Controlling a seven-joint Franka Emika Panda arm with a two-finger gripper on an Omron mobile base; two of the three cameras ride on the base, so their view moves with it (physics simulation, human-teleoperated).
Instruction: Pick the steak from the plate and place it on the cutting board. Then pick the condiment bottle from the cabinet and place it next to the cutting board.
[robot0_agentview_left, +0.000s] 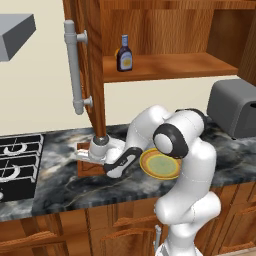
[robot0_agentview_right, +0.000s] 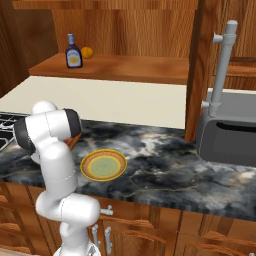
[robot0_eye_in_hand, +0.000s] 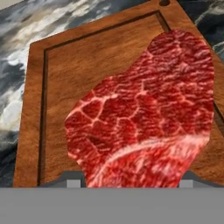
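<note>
We note a dark marbled tabletop (robot0_agentview_left: 65, 185) under an open wood-grain cabinet (robot0_agentview_left: 165, 30), its door edge with the grey bar handle (robot0_agentview_left: 75, 70) hanging just above the arm's work area. The condiment bottle (robot0_agentview_left: 124, 54) stands upright on the inner shelf, near the shelf's front edge. The cutting board (robot0_eye_in_hand: 87, 74) lies flat on the tabletop between the stove (robot0_agentview_left: 17, 160) and the plate (robot0_agentview_right: 103, 165); the plate is bare, with free stone to its right up to the toaster (robot0_agentview_right: 227, 135). The steak (robot0_eye_in_hand: 148, 113) covers the board's grooved right part in the hand view. The pincer (robot0_agentview_left: 97, 156) sits low over the board; whether its jaws grip the steak we cannot tell.
</note>
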